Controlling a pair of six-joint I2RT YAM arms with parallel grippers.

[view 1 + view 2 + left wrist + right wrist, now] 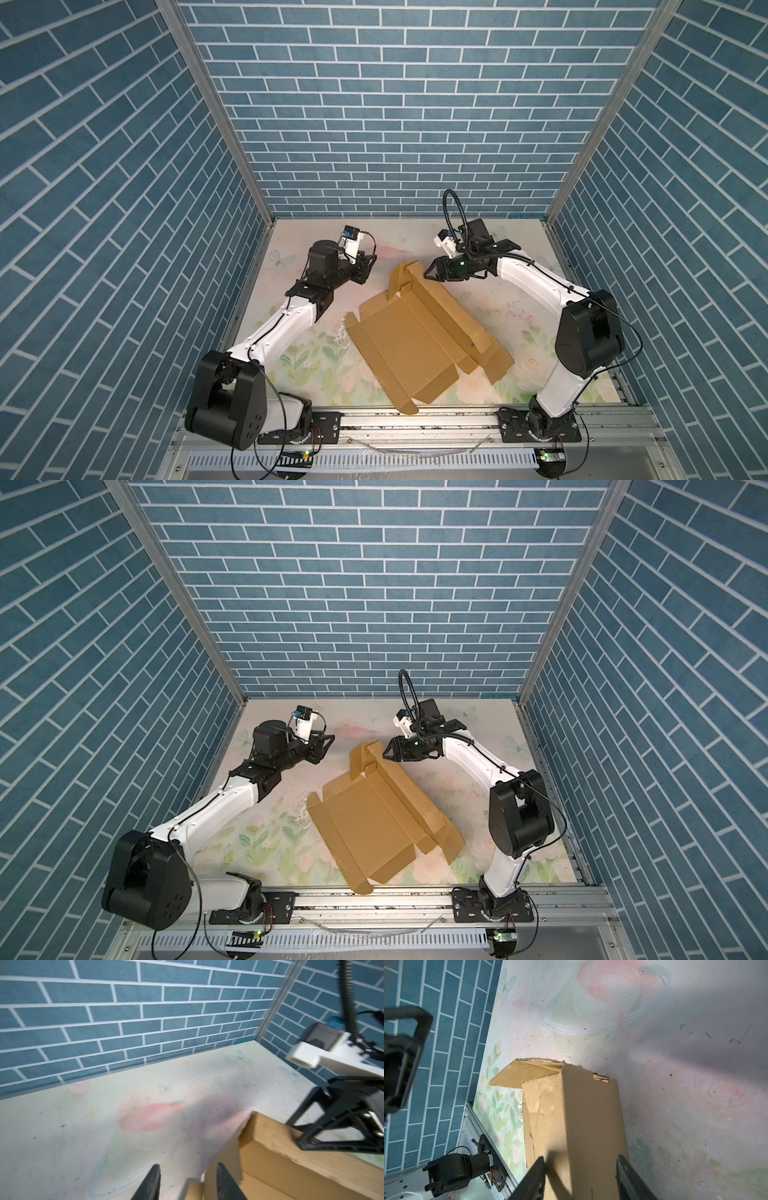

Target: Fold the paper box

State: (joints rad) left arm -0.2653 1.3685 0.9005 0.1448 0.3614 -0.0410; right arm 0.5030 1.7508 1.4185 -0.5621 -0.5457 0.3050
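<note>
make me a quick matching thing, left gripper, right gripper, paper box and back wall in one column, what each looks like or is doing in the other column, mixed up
Column one
1. left gripper
2. right gripper
3. paper box
4. back wall

Column two
a. blue brick pattern
b. tan, partly folded, lying on the table
c. one finger either side of a raised cardboard wall
d. open, nothing between its fingers

Pairs: 1-d, 2-c, 3-b, 4-a
</note>
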